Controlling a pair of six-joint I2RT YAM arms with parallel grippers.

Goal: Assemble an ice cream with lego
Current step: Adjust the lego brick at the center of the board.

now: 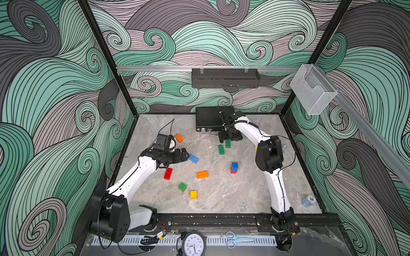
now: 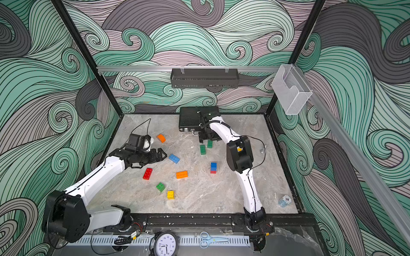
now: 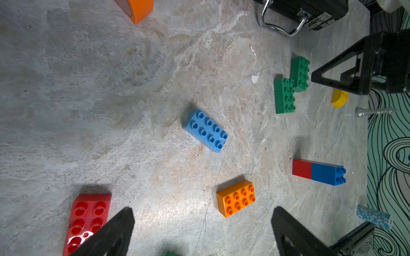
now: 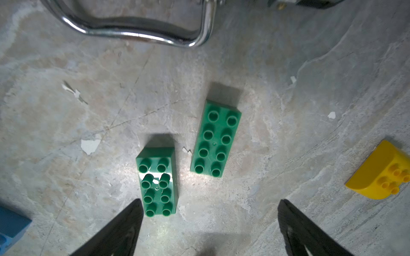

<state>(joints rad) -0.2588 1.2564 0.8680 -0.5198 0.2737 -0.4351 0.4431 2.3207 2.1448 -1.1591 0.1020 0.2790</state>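
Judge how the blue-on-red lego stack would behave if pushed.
The stack stands taller than its footprint, so a high push would probably tip it; a low one might slide it across the smooth table. Hard plastic: likely stiff, though it could split in two.

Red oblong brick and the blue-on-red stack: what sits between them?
The orange oblong brick, studs up, lies between the red oblong brick and the blue-on-red stack, touching neither; otherwise bare table. Both top views show it.

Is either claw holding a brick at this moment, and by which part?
Nothing is held: the left claw and the right claw are both open and empty.
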